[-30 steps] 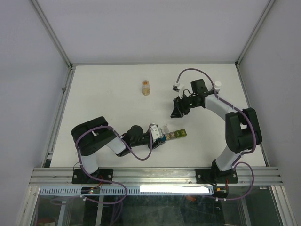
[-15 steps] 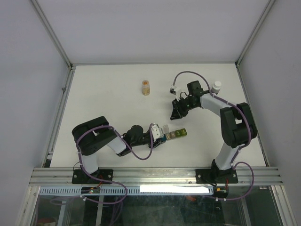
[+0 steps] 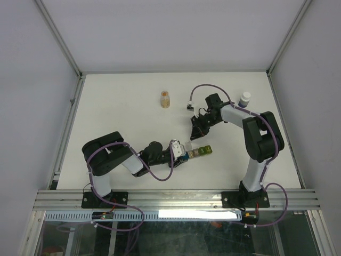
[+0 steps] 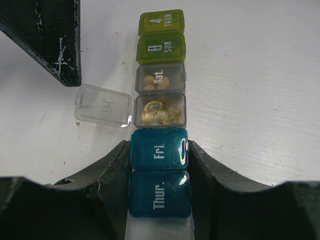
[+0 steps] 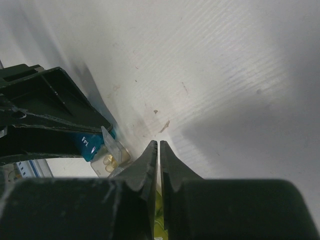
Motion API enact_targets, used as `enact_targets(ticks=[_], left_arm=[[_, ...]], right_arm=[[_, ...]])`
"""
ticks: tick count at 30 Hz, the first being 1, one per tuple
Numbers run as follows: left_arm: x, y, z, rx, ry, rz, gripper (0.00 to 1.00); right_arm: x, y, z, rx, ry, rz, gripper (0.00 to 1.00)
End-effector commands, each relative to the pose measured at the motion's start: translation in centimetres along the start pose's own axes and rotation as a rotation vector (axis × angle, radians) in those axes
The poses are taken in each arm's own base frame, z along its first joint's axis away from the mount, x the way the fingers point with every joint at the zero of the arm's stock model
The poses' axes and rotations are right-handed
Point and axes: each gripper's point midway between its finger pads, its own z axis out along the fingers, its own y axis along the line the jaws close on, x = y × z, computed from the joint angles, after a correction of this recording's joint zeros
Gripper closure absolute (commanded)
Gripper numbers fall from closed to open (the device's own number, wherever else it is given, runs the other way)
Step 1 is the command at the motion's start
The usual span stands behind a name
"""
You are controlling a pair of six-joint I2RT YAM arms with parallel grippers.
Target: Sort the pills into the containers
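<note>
The containers are a strip of joined cells with flip lids, lying in front of the left arm. In the left wrist view the strip runs away from me. One grey cell has its clear lid flipped open and holds several orange-tan pills. The shut "Sat." cell holds more pills. My left gripper is shut on the blue end cells. My right gripper hovers just beyond the strip, its fingers shut with nothing seen between them. The open cell shows to their left.
A small round orange-tinted bottle stands at the back centre. A white-capped dark bottle stands at the back right, behind the right arm. The right gripper's dark finger shows at the top left of the left wrist view.
The right gripper has moved left and nearer, towards the strip, and its arm has swung left, uncovering the white-capped bottle. The left gripper and the strip have not moved.
</note>
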Motion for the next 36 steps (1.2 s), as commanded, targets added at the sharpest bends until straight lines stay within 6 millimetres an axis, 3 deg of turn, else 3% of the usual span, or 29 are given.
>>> enact_targets(ticks=[1,16,24,36], left_arm=[[-1.0,-0.5,0.7,0.035,-0.034,0.019,0.77],[-0.9,-0.2,0.7,0.028,-0.031,0.006,0.78],[-0.9,-0.3,0.7,0.038,-0.034,0.002,0.78],[-1.2,-0.4,0.8,0.046,-0.041,0.001,0.78]], right_arm=[[-1.4,1.8,-0.2,-0.08,-0.019,-0.064,0.95],[-1.0,5.6,-1.4,-0.226,-0.004,-0.182,0.99],[1.3,6.9,-1.5,-0.155,0.076,-0.268,0.99],[4.0,5.6,-0.5,0.039,0.194,-0.312,0.99]])
